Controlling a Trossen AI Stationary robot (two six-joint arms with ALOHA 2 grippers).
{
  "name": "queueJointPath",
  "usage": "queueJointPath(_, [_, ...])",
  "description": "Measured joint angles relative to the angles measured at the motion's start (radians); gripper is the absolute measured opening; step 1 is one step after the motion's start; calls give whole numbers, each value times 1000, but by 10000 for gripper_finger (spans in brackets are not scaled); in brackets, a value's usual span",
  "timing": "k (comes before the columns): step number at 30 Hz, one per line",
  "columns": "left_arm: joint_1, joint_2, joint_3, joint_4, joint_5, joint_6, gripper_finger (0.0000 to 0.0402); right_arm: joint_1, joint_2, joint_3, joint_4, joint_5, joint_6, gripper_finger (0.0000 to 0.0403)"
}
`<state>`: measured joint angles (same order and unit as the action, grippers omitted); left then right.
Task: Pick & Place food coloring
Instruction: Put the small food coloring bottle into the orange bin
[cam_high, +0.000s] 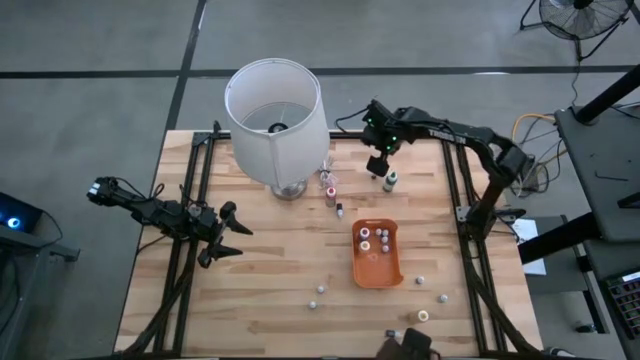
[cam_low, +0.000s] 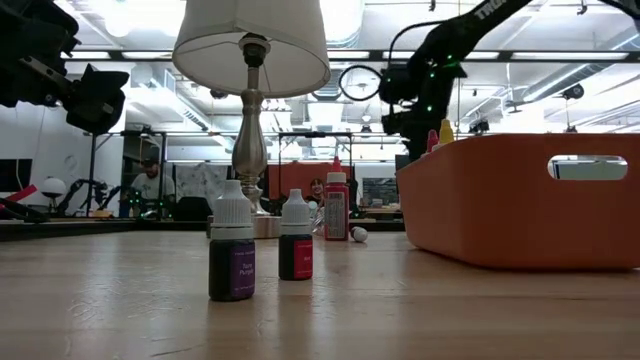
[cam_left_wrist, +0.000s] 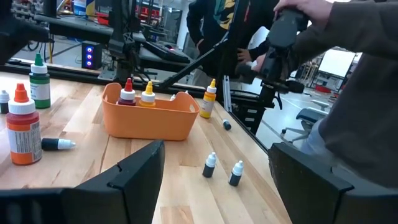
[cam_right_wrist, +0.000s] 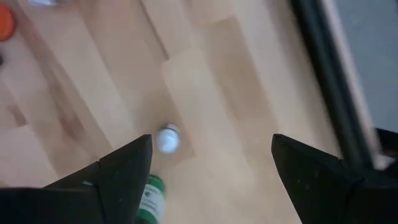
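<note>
Upright, green-capped bottle (cam_high: 391, 180) beside open right pincer (cam_high: 378, 166)

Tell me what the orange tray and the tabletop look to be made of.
Orange tray: likely moulded plastic, smooth, slightly glossy, with rounded corners and even colour. Tabletop: wood, light planks with visible grain and seams, looks butcher-block style with a low-sheen finish.

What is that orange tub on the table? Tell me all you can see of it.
The orange tray is an oblong, glossy, plastic-looking bin with rounded corners and a slot handle in one end wall. It sits flat and upright on the wooden table, to the right of centre, nearer the front edge than the lamp. A few small food coloring bottles stand inside it, caps poking above the rim. No gripper touches it.
</note>
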<state>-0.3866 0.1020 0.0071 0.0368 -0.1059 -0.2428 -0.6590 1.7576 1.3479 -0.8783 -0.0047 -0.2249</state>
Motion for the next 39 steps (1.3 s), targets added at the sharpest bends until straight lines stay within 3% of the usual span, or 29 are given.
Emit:
queueJointPath(7, [0,0,0,0,0,0,258,0,48,-3,3,-68,39,313])
queueJointPath(19, [0,0,0,0,0,0,259,22,53,-69,81,-79,70,325])
queueJointPath(39, [0,0,0,0,0,0,259,26,53,-161,191,-78,56,310])
